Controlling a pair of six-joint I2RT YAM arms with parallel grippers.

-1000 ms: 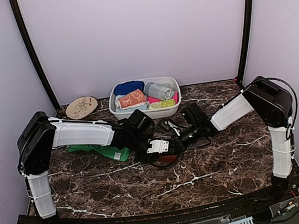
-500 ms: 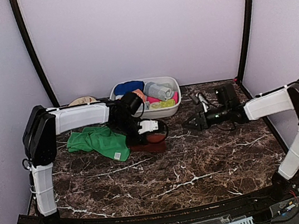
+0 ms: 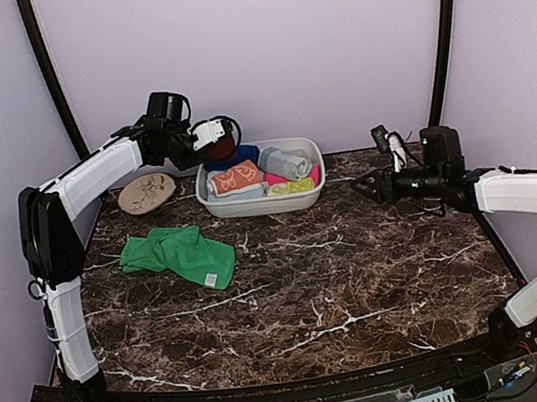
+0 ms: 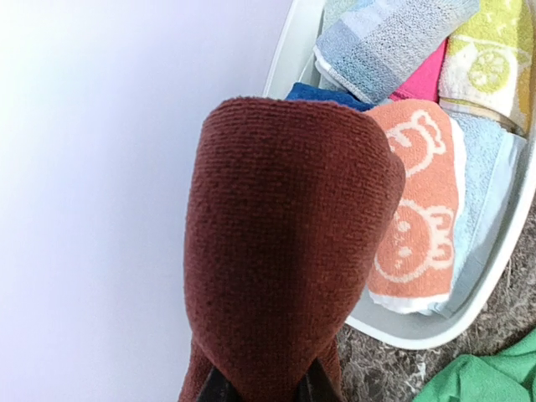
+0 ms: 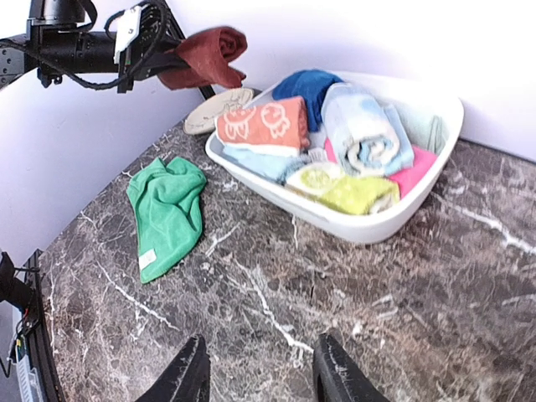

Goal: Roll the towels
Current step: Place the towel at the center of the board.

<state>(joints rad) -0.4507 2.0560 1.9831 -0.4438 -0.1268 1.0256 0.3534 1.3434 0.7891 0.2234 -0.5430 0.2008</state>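
The rolled rust-brown towel (image 4: pixel 285 251), a thick terry cylinder, hangs pinched in the left gripper (image 3: pixel 206 137) above the far-left corner of the white plastic basin (image 3: pixel 261 207). Risk: released here, the soft roll may catch the rim and spring open, or fall behind. The green towel (image 3: pixel 178 255) lies crumpled on the marble table (image 3: pixel 362 288) at left; the right gripper (image 5: pixel 260 347) stands spread, empty, at right.

The right hand (image 5: pixel 260 356) hangs over the dark marbled tabletop (image 5: pixel 435 327), its two fingers spread with nothing between them. Ahead stands a white basin (image 5: pixel 394 224) holding an orange towel (image 5: pixel 264 124) with cream prints and other rolled cloths (image 5: pixel 360 134). A green towel (image 5: pixel 167 205) lies crumpled on the tabletop near the basin, not touching it. At the far corner the left hand (image 5: pixel 167 59) grips a rolled rust-brown towel (image 5: pixel 209 52) in the air, above the basin.
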